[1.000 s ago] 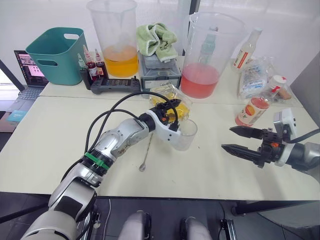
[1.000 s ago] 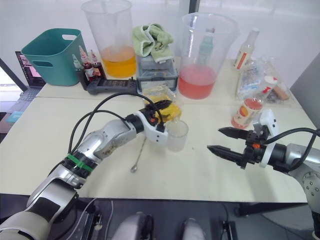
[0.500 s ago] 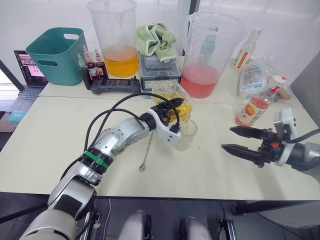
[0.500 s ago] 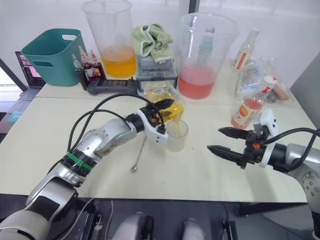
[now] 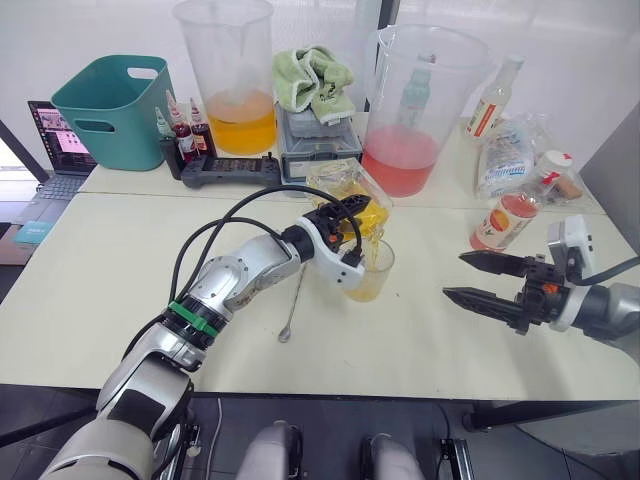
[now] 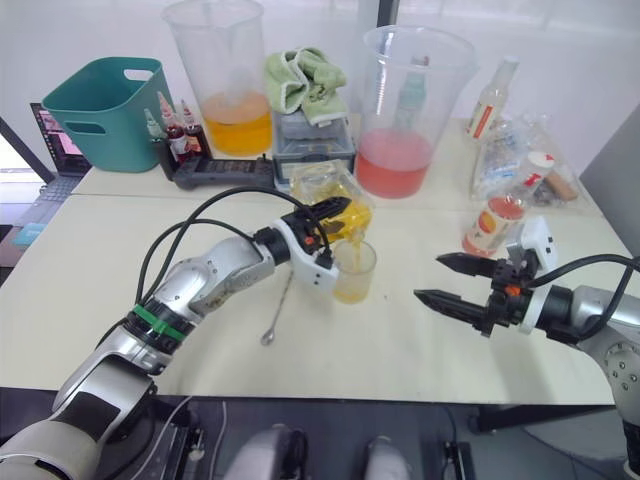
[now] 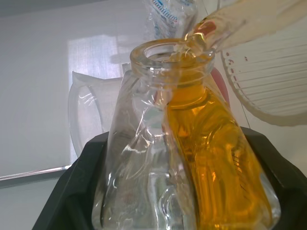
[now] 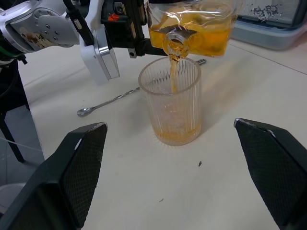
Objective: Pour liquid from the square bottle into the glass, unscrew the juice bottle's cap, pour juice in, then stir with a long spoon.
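Square bottle (image 8: 192,24) in L end effector (image 5: 335,222), tipped, apparently above glass (image 8: 171,100)

Silver arms, black fingers, cables trailing

I'm looking at a left arm in brushed silver shells with a green band ringing the forearm, black cables looping loosely along it to the wrist, where a white housing is carrying the left gripper (image 5: 345,215) and its black fingers (image 7: 81,191). My right gripper (image 5: 472,277) is showing two long, pointed black fingers (image 8: 72,167) with a textured surface, a white block and small orange-red marks at the wrist.
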Robot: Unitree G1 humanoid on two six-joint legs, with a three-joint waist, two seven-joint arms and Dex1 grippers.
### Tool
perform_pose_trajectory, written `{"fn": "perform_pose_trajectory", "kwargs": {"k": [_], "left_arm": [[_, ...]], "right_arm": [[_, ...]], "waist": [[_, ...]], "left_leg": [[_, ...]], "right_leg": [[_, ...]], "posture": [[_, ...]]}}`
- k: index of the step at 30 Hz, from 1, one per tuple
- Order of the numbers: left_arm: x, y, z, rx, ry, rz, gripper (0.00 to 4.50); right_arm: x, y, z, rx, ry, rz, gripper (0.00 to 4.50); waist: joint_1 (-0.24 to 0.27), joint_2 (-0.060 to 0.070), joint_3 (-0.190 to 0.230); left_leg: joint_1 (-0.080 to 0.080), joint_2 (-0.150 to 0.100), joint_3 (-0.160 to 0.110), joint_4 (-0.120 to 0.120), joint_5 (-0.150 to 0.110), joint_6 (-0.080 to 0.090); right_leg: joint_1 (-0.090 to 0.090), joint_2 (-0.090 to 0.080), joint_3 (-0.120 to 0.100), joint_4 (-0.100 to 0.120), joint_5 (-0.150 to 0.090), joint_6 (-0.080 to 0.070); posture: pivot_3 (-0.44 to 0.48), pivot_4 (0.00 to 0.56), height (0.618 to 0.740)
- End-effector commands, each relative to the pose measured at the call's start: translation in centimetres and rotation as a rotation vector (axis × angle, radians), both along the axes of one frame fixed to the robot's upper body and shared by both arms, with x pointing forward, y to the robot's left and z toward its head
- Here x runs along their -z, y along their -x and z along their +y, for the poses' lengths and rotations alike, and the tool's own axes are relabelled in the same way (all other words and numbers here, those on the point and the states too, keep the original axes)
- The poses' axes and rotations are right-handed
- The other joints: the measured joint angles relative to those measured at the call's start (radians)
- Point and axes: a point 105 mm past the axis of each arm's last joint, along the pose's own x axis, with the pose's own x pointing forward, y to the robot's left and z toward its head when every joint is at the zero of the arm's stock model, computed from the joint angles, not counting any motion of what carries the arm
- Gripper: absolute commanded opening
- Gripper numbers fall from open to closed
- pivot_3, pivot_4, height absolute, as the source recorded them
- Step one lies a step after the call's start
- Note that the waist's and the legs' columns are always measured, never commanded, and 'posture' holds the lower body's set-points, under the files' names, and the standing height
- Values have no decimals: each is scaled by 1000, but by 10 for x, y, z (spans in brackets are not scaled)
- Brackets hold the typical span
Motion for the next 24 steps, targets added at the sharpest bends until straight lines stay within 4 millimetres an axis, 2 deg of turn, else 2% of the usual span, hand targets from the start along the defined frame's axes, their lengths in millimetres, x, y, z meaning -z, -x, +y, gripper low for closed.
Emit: {"fn": "perform_pose_trajectory", "kwargs": {"k": [1,9,15,17,19,22,24], "left_arm": [[-41,9,-3,39,152,-40,2803],[-49,10,3,38,340,169,2803],[-71,9,18,32,605,357,2803],[-79,0,34,-11,770,446,2803],[-81,-5,44,-43,860,505,2803],[-91,-20,82,-130,1139,594,2803],[-91,-26,105,-184,1264,632,2803]], "right_arm": [[-11,0,0,-14,0,-49,4500],[-12,-3,1,-34,1,-47,4500],[-14,-9,5,-72,2,-46,4500],[-15,-11,8,-91,1,-47,4500],[-16,-13,9,-102,1,-47,4500],[-18,-17,12,-128,4,-45,4500],[-19,-19,14,-146,6,-43,4500]], "waist": [[0,0,0],[-3,0,0],[-3,0,0],[-5,0,0],[-7,0,0],[-8,0,0],[-13,0,0]], "left_leg": [[0,0,0,0,0,0],[0,1,0,4,0,0],[-1,1,0,10,-4,7],[-1,1,0,10,-4,7],[-1,1,0,10,-4,6],[0,1,0,10,-3,5],[0,1,-1,10,-3,4]], "right_leg": [[0,0,0,0,0,0],[0,0,0,3,0,0],[0,-1,1,8,0,0],[0,-1,1,9,0,0],[0,-1,1,9,0,0],[0,-1,1,9,0,0],[0,0,1,9,0,0]], "posture": [[0,150,739],[0,150,739],[0,150,739],[0,150,739],[0,150,739],[0,150,739],[0,150,739]]}}
